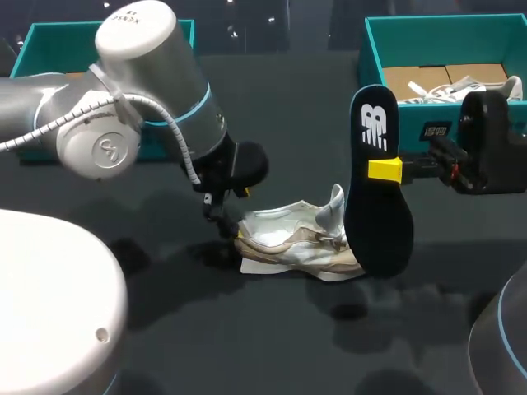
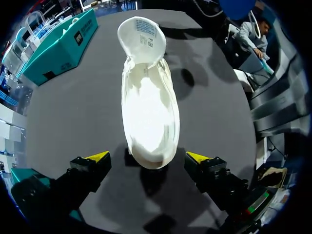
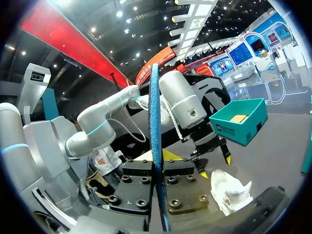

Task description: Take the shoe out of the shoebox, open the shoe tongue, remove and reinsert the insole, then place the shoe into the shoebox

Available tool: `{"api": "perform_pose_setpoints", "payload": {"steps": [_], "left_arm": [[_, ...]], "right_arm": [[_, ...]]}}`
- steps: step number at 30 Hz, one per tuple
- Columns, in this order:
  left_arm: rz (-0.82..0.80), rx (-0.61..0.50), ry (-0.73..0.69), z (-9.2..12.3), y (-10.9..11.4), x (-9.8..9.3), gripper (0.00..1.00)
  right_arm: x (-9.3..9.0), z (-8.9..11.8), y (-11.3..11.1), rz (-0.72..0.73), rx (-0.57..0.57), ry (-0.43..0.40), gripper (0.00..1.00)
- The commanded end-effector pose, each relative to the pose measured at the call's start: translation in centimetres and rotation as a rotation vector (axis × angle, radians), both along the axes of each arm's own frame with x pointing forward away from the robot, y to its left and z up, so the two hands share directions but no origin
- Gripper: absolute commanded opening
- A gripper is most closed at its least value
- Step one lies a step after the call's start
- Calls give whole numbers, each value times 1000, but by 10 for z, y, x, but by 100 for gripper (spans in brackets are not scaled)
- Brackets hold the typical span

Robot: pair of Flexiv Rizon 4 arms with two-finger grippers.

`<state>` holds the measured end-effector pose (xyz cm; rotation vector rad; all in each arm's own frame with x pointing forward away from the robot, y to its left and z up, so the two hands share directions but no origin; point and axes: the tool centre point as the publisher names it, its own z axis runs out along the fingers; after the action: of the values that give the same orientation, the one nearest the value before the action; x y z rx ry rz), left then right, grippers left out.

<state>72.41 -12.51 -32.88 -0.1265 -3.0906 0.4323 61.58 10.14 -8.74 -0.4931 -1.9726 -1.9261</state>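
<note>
Now, in the head view the shoe [image 1: 292, 240] rests on the tabletop [image 1: 247, 329], with its insole [image 1: 379, 189] already out. The right claw [image 1: 385, 170] is clenched on the insole at its middle and holds it upright just beside the shoe's toe end. I cannot tell if the lower end touches the shoe. The left claw [image 1: 222, 216] is at the shoe's heel. The shoebox [image 1: 365, 49] stands behind the shoe, well apart from it.

In the left wrist view, the left claw is released. Its two fingers stand on either side of the heel, with a gap on each side, so nothing grips the shoe. The tongue [image 2: 141, 36] is folded out at the far end of the shoe, and the opening is bare.

In the right wrist view, the insole is seen edge-on between the right fingers, grasped from both sides. The shoe lies below and beyond it, with the left claw over its heel.

I think the main danger is that the shoe slides or tips when the insole is pushed in, because the heel is not clamped. Also the insole is held only at its middle, so its free ends may bend, catch on the tongue or on the shoe's rim, and fold instead of lying flat. It could also turn in the thin grip. If the tongue drops back, the way in becomes narrow.
</note>
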Motion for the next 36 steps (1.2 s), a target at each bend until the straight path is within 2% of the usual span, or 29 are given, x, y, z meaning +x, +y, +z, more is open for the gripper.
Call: {"api": "perform_pose_setpoints", "payload": {"steps": [1,9,16,21,24,36], "left_arm": [[-4,31,0,3,-8,3,100],[-28,3,-41,14,-38,16,100],[-20,16,-47,-11,-78,37,100],[-15,28,-36,-28,-96,46,100],[-13,32,-26,-35,-103,48,95],[-17,52,-17,-58,-118,40,64]], "right_arm": [[0,0,1,-2,-1,1,0],[0,0,1,-2,-1,1,0],[0,0,1,-2,-1,1,0],[0,0,1,-2,-1,1,0],[0,0,1,-2,-1,1,0],[0,0,1,-2,-1,1,0]]}}
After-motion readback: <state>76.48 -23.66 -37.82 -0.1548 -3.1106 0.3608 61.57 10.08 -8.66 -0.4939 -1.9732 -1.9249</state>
